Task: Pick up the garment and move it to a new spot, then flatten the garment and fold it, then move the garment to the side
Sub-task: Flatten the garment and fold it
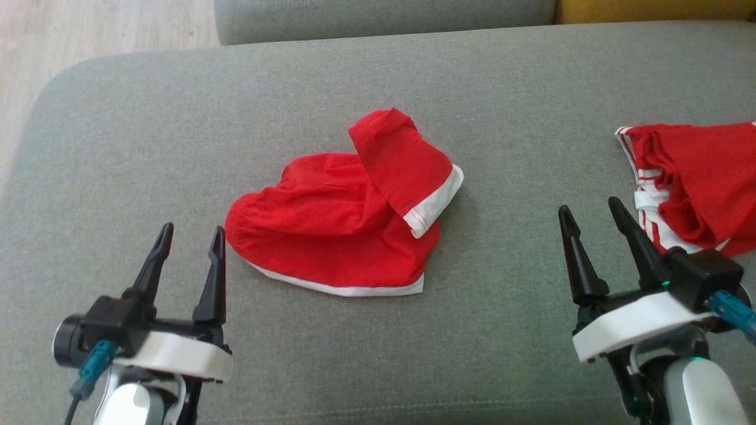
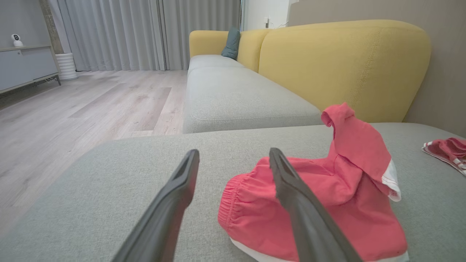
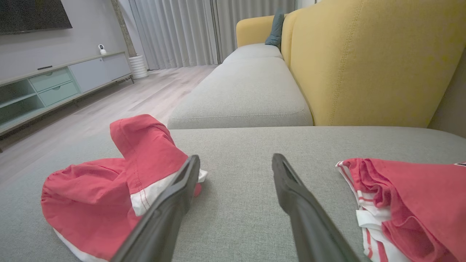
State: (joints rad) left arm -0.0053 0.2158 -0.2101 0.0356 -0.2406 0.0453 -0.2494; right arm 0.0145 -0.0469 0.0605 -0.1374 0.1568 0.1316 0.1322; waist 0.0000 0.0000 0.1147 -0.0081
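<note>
The garment [image 1: 336,230], red shorts with white trim, lies crumpled at the middle of the grey sofa cushion [image 1: 177,130], one leg flipped up over the rest. My left gripper [image 1: 193,229] is open just left of its elastic waistband, apart from it. The left wrist view shows the left gripper [image 2: 233,152] with its right finger in front of the garment [image 2: 327,189]. My right gripper [image 1: 589,205] hovers open over bare cushion to the garment's right. In the right wrist view the right gripper [image 3: 236,157] holds nothing, and the garment [image 3: 98,193] lies to its left.
A second red garment with white stripes [image 1: 697,183] lies bunched at the cushion's right edge, just right of my right gripper; it also shows at the side [image 3: 411,196]. A yellow backrest [image 3: 364,62] rises behind. Wooden floor [image 2: 72,109] drops off past the cushion's left edge.
</note>
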